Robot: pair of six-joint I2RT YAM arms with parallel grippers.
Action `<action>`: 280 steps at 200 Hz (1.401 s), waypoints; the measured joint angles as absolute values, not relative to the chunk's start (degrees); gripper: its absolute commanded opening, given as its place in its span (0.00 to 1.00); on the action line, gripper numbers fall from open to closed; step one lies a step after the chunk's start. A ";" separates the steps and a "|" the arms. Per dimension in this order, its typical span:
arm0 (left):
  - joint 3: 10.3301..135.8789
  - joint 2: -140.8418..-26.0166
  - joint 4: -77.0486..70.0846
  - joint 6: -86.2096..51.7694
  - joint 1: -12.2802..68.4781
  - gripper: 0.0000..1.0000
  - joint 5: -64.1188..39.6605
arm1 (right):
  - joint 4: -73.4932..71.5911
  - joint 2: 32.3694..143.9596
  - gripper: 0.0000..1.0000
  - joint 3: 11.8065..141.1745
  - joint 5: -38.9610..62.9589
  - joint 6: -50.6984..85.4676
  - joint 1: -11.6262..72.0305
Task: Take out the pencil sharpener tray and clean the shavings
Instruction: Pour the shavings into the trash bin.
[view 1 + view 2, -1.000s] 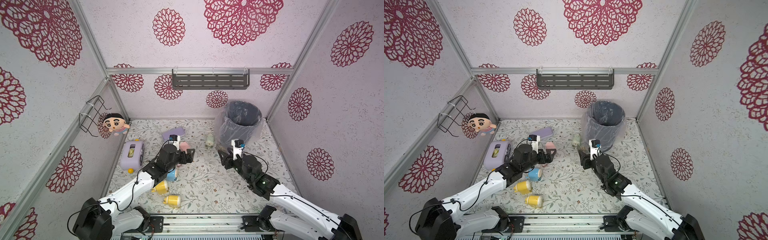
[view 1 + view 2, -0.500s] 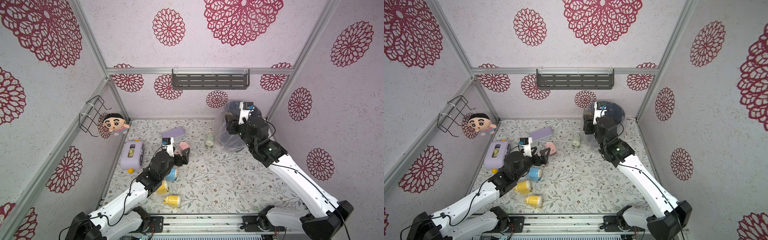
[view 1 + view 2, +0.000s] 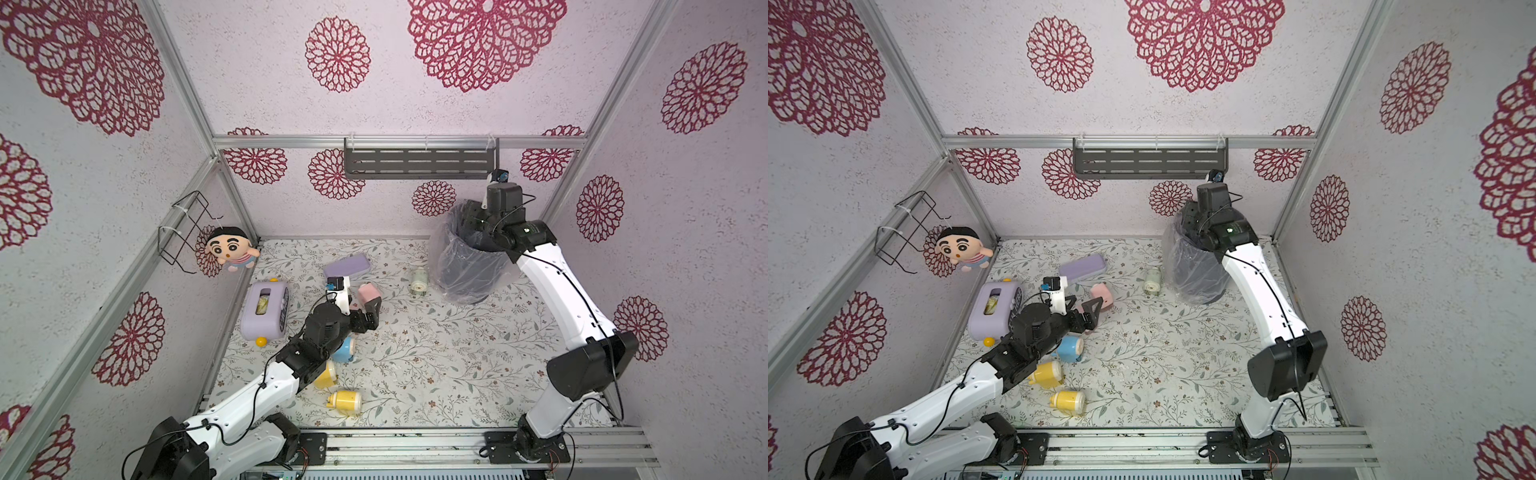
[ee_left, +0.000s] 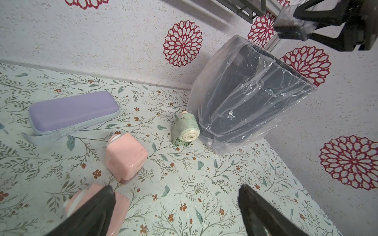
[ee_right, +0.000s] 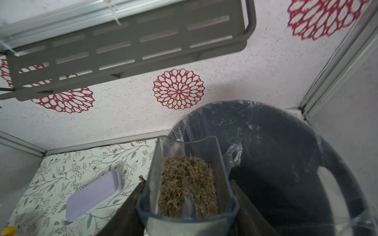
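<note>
my right jaws are clamped on the near end of the clear sharpener tray [image 5: 190, 223], one finger on each long side. the shavings [image 5: 188, 183] lie in it as a tan-brown heap, filling most of its length. the tray's long axis runs straight out from the jaws, and i hold it about level, open side up, above the lined trash bin [image 5: 276, 147].

it hangs at the part of the bin's rim nearest the purple case [image 5: 94, 194]. the tray's far end looks to sit about over the liner's edge there, while the bin's dark mouth lies off to one long side of the tray. i judge the pour turns on that. tipped nose-down as it lies, the heap might slide onto or past the rim, so carrying the tray further in over the mouth, or rolling it toward the mouth, looks safer.

my left jaws stand wide apart and hold nothing, well above the desk [image 4: 214, 163], well away from the bin, with a pink sharpener [image 4: 124, 155] just ahead. a green sharpener [image 4: 185, 128] lies on its side just beside the bin's foot. the right arm is the one at the bin.
</note>
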State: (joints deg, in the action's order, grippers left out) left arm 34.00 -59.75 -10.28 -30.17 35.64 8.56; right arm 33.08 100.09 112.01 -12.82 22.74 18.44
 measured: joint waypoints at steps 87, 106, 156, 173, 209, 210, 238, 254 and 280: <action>34.00 -59.72 -10.28 -30.20 35.64 0.97 8.71 | 38.81 102.91 0.44 114.93 -4.69 50.52 15.31; 34.00 -59.72 -10.31 -30.22 35.64 0.97 8.71 | 35.05 99.48 0.44 110.56 -2.48 58.85 14.94; 34.00 -59.59 -10.37 -30.22 35.64 0.97 8.73 | 24.18 88.03 0.44 96.88 -1.83 80.77 14.41; 33.98 -59.61 -10.44 -30.26 35.64 0.97 8.73 | 20.73 85.54 0.44 93.25 -2.31 87.59 14.44; 33.98 -60.75 -10.90 -30.52 35.64 0.98 8.69 | 14.98 84.18 0.45 88.47 -4.43 99.90 14.92; 33.98 -60.82 -10.90 -30.55 35.64 0.97 8.69 | 14.92 84.18 0.45 88.40 -4.51 100.14 14.94; 33.98 -61.63 -11.00 -30.68 35.64 0.97 8.69 | 13.32 84.31 0.45 86.96 -5.89 106.98 15.31; 33.98 -62.02 -11.25 -30.68 35.64 0.97 8.71 | 12.58 84.31 0.45 86.98 -6.48 109.67 15.44; 33.98 -62.63 -11.33 -30.68 35.64 0.97 8.71 | 12.58 84.31 0.45 87.09 -8.69 112.84 16.05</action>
